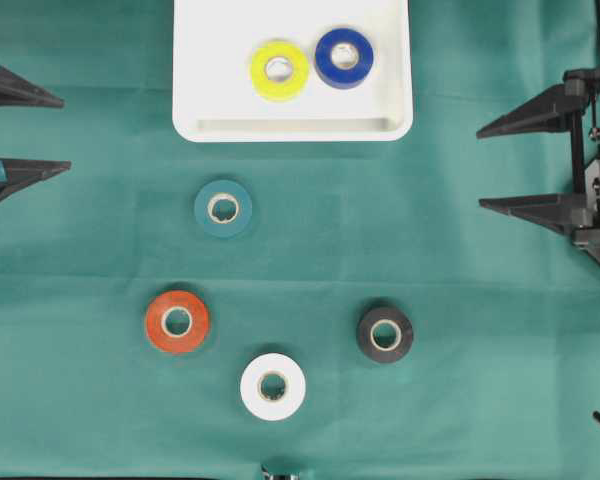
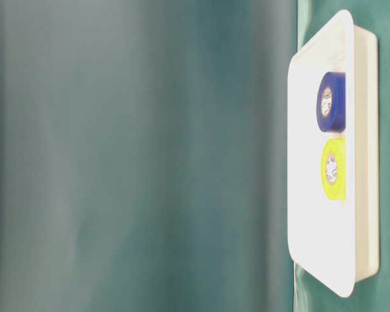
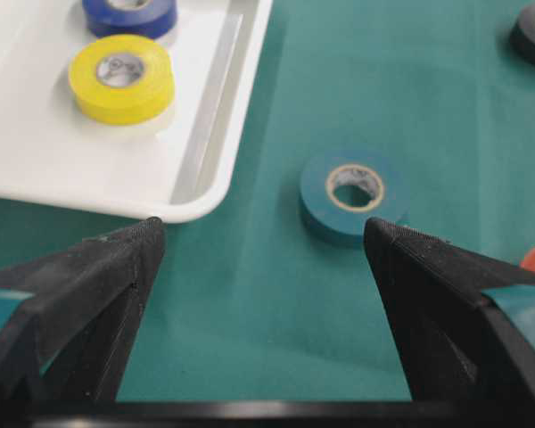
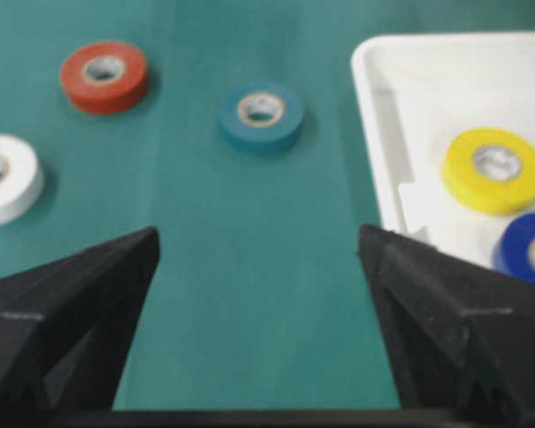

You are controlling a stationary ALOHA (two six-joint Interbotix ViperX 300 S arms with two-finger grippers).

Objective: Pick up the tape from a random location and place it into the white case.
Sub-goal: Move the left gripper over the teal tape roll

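Observation:
The white case lies at the top middle and holds a yellow tape and a blue tape. On the green cloth lie a teal tape, an orange tape, a white tape and a black tape. My left gripper is open and empty at the left edge. My right gripper is open and empty at the right edge. In the left wrist view the teal tape lies ahead of the jaws, beside the case.
The right arm's frame stands at the right edge. In the table-level view the case shows on its side with both rolls in it. The green cloth covers the table between the grippers.

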